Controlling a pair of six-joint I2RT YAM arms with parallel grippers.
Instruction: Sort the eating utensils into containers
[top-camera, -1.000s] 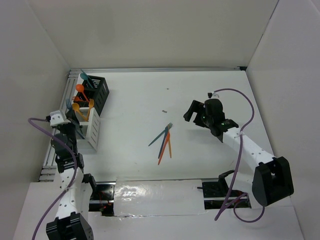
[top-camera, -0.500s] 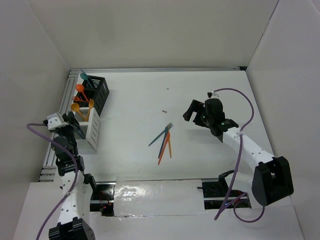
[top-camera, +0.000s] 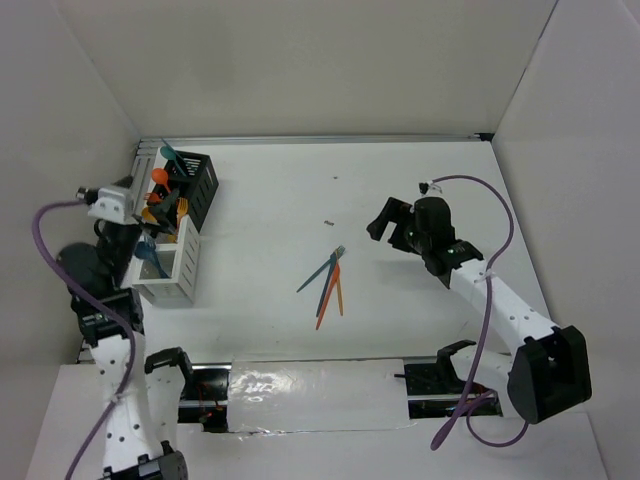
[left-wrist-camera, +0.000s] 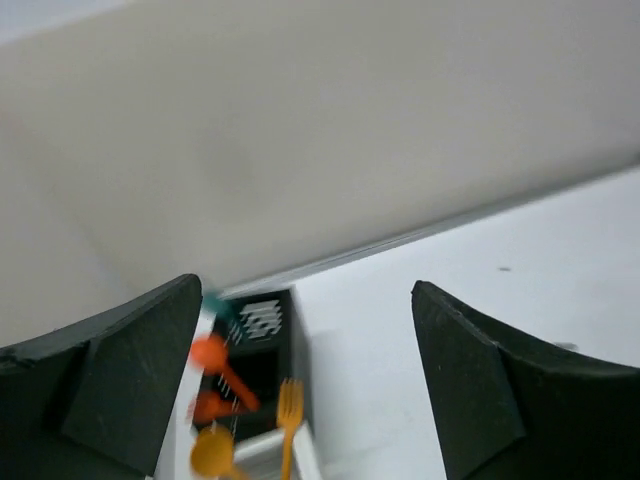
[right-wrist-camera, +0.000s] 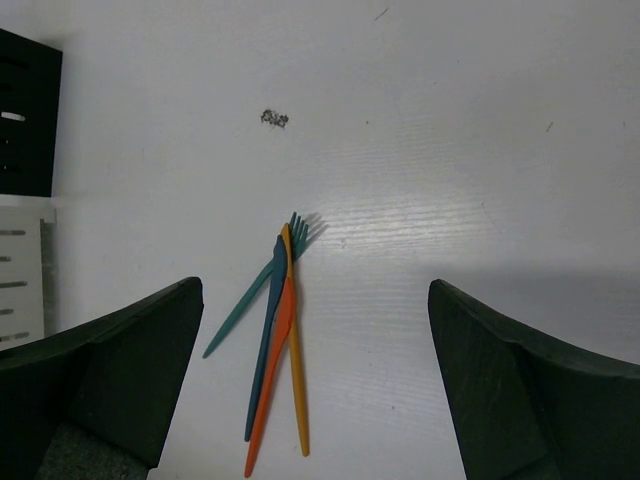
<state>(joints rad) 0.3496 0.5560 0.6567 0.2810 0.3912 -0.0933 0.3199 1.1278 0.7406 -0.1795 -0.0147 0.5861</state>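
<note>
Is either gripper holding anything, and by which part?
Nothing is held: the left gripper and the right gripper both stand open and empty.

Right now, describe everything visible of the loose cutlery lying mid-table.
The loose cutlery is four thin plastic pieces, teal, dark blue, orange and yellow, lying flat on the white table. Their heads overlap at the far end; the handles fan out toward the near edge. Tines show clearly on the teal one. Nothing else touches them.
</note>
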